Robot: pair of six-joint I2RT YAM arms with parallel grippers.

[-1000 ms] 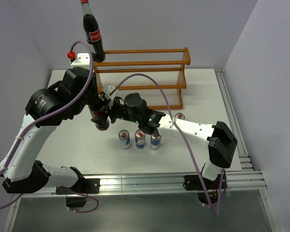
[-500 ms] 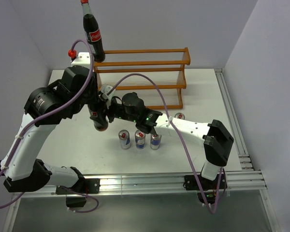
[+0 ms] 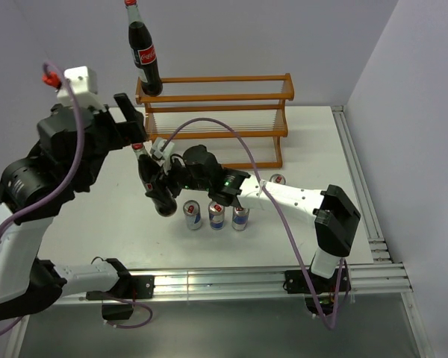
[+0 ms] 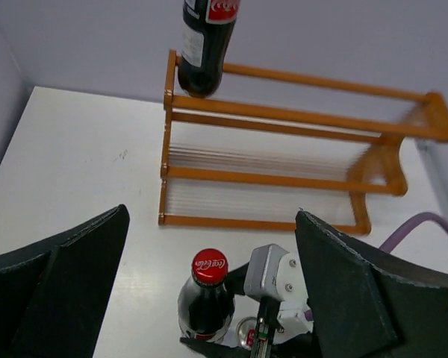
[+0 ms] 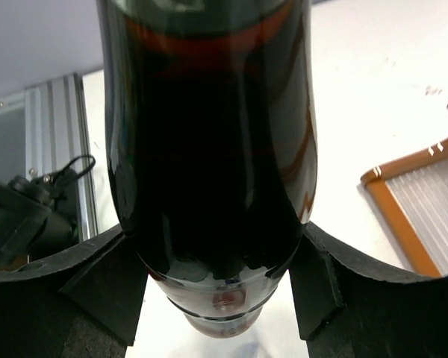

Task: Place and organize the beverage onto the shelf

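Note:
A dark cola bottle (image 3: 145, 168) with a red cap leans over the table left of the cans, and my right gripper (image 3: 166, 191) is shut on its lower body. The right wrist view shows both pads (image 5: 319, 287) pressed against the glass (image 5: 209, 149). My left gripper (image 3: 128, 119) hangs open above the bottle, apart from it; its view looks down on the red cap (image 4: 208, 268) between wide fingers (image 4: 343, 283). A second cola bottle (image 3: 145, 52) stands at the left end of the shelf's (image 3: 216, 97) top tier. Three cans (image 3: 217, 215) stand in a row on the table.
Another can (image 3: 277, 179) stands on the table behind my right forearm, near the shelf's right foot. A purple cable (image 3: 239, 130) arcs over the right arm in front of the shelf. Walls close in behind the shelf and on both sides.
My left gripper has let go of the bottle, opened wide and risen up and to the left. The right gripper has closed on the bottle's lower body, and the bottle now leans more.

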